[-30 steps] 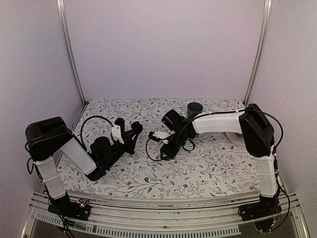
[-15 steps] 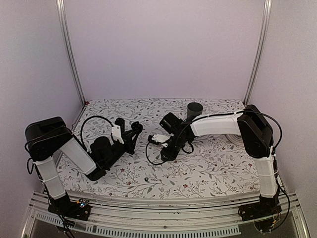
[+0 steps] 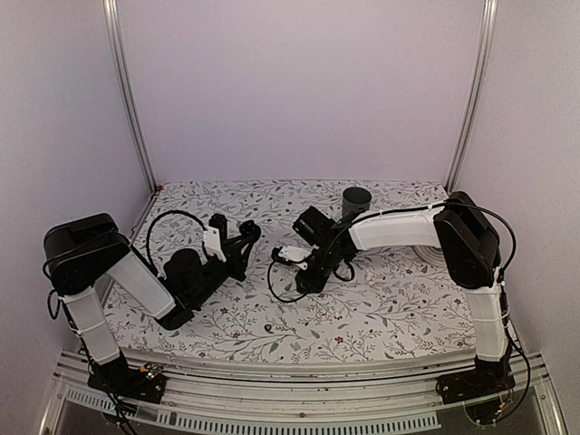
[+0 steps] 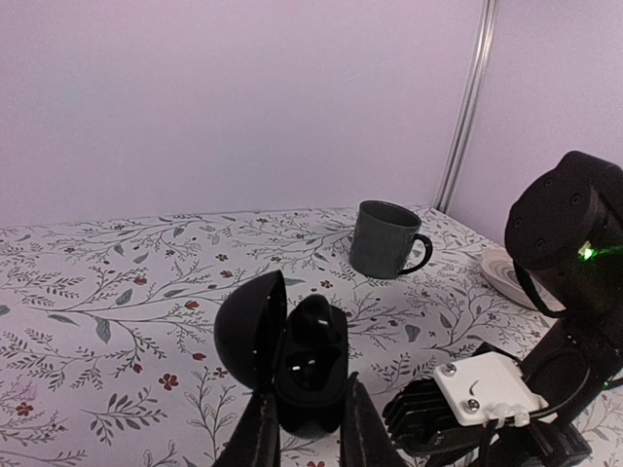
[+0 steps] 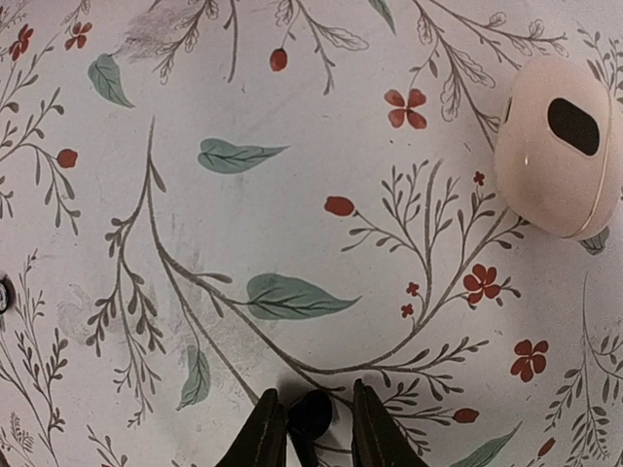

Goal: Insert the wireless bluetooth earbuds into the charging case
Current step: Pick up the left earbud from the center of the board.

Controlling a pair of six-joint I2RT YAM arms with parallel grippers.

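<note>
The left tool [image 4: 308, 413] is clamped on the base of the case [image 4: 310, 370], which it holds upright and open, lid tipped left, with a mug [image 4: 384, 238] behind it. The right tool [image 5: 311, 433] points down at the counter [image 5: 292, 195], jaws narrowly apart around an earbud [image 5: 311, 413] lying there. A sliver of gap shows on one side.

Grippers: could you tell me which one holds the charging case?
The left gripper; it clamps the open black charging case, while the right gripper straddles an earbud on the table.
</note>
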